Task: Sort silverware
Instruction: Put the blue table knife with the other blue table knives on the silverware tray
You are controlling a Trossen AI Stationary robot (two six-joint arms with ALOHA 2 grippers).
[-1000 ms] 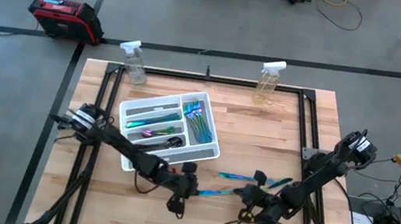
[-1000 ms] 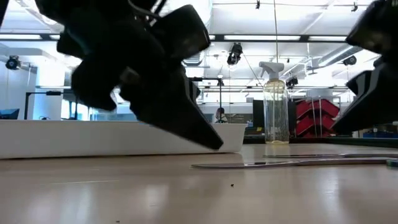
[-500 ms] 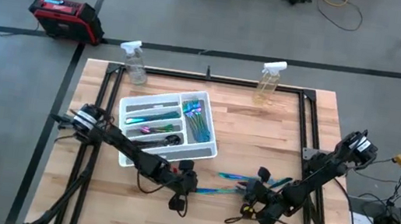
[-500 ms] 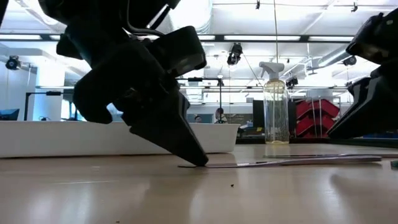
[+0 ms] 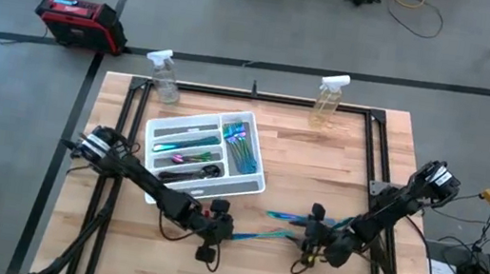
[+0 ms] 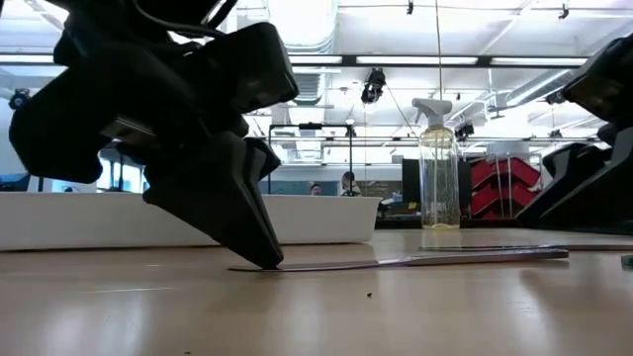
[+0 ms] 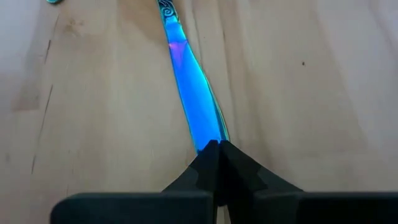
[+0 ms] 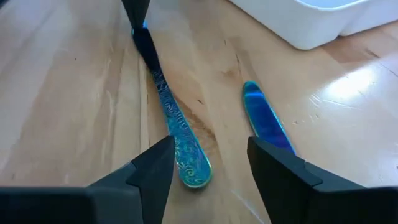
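left claw (image 7: 217, 149) pinched knife (image 7: 189, 93) blade tip on tabletop (image 5: 318, 166); right claw (image 8: 208, 165) spread. advice: lift level toward tray (image 5: 252, 188).

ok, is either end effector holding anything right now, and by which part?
The left end effector is shut on the blade tip of the blue knife, which lies on the table. The right end effector is open and holds nothing.

A bright blue knife (image 7: 189, 93) has a teal, swirl-patterned handle.

two dark jointed arms w/ black cabling, white-banded bases, wedge-shaped matte black gripper fingers (image 8: 155, 171).
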